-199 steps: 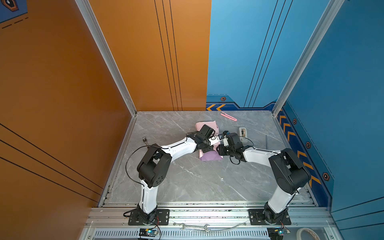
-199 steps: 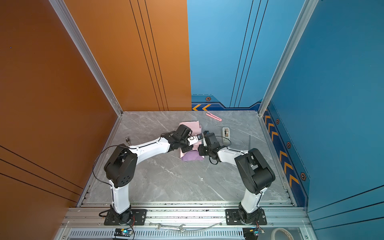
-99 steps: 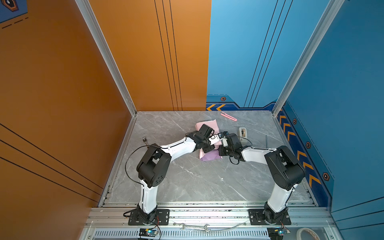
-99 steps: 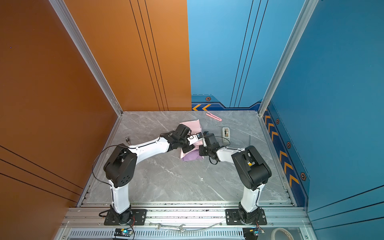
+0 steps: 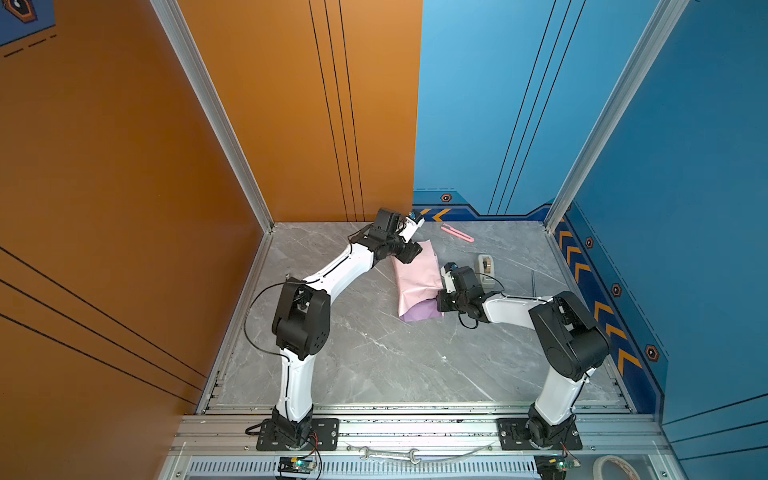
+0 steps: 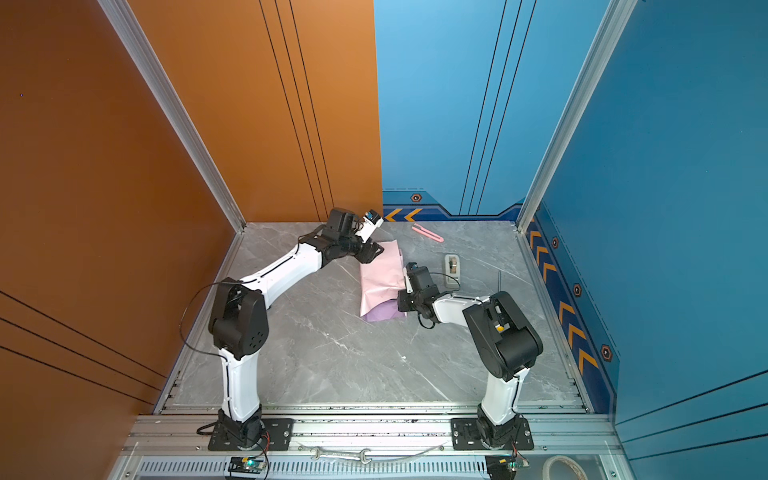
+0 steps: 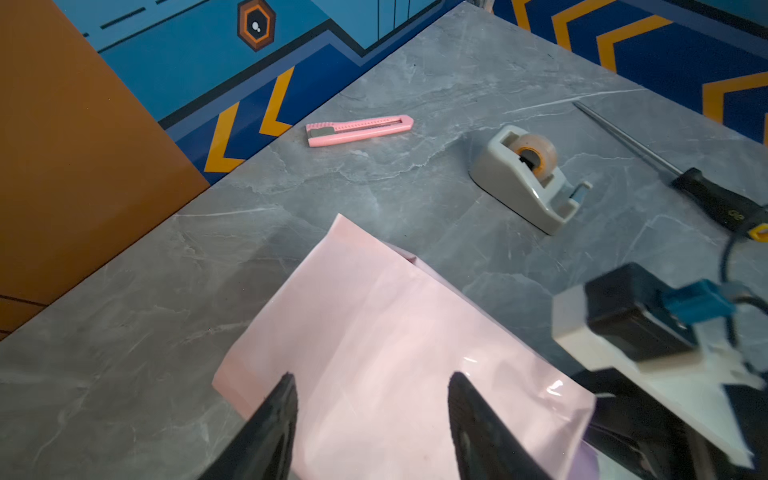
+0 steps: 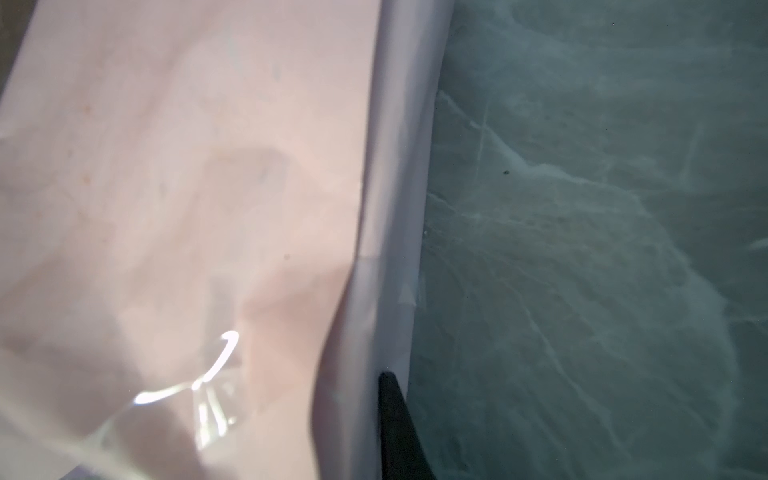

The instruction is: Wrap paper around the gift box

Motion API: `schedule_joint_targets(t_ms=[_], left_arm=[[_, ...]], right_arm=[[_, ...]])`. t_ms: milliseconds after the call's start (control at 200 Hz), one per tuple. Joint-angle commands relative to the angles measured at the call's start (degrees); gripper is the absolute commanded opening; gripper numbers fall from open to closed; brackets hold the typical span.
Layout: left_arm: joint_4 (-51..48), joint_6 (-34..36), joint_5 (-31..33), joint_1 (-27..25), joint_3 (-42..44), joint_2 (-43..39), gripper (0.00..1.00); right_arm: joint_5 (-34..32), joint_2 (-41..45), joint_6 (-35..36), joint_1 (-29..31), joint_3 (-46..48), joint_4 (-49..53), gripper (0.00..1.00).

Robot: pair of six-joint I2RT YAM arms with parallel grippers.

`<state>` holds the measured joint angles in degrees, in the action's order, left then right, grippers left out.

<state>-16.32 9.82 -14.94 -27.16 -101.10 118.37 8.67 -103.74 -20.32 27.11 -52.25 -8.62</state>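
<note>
Pale pink paper (image 5: pixel 417 278), thin and softly creased, lies as a long folded packet near the middle of the grey marble-patterned table (image 5: pixel 374 353). Both top views show it running from the far side toward the near side. Its near end shows the lilac underside as a flat flap. The surface is shiny. A glossy clear strip that looks like tape crosses one corner in the left wrist view, on the paper (image 7: pixel 374 332). The gift box is not visible in any view, and I cannot tell whether it sits under the folds.

The left arm rises from its front base to a high black elbow. Its white forearm then slopes down to the packet's far end. The left gripper (image 7: pixel 372 399) hangs there with its two black tapered fingers (image 7: pixel 286 415) spread apart over the pink surface, gripping nothing.

The right arm leans from its base, and its forearm runs low across the table to the packet's right edge. There the right gripper (image 5: pixel 439 300) is closed on the paper's folded edge, where pink meets lilac. In the right wrist view, only one dark finger (image 8: pixel 395 415) shows against the paper (image 8: pixel 166 208), and the sheet hides the rest.

Beyond the packet lie a slim pink plastic cutter (image 7: pixel 359 130), a rounded beige tape dispenser (image 7: pixel 528 174) and a black-handled tool with a thin metal shaft (image 7: pixel 706 195).
</note>
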Motion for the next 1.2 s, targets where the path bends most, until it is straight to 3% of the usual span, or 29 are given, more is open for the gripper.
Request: schedule_joint_targets(t_ms=[0,345,791,896,1011,1197], left_arm=[[-4.8,-3.9,-2.8,-0.5,-3.2,5.9,0.57],[-5.0,-2.8,-4.5,-0.4,-3.7,10.5,0.54],[-4.2,-2.9,-3.1,-4.2,12.8,0.4,0.54],[-3.7,-2.6,-1.5,-5.3,14.6,-2.2,0.58],[-2.5,-0.4,-0.4,-6.5,14.8,-6.2,0.69],[1.7,11.6,-2.8,-10.1,19.8,-13.0,0.78]], right_arm=[[-1.1,-0.4,1.1,0.7,-1.4,-0.1,0.09],[-1.5,0.6,2.6,1.4,-0.9,1.6,0.08],[-3.5,8.0,0.5,3.5,8.0,3.4,0.07],[-4.1,10.0,-0.4,4.7,10.4,3.3,0.07],[-4.4,11.2,-0.9,5.1,11.9,3.1,0.07],[-5.1,12.9,-1.0,5.3,13.2,2.6,0.07]])
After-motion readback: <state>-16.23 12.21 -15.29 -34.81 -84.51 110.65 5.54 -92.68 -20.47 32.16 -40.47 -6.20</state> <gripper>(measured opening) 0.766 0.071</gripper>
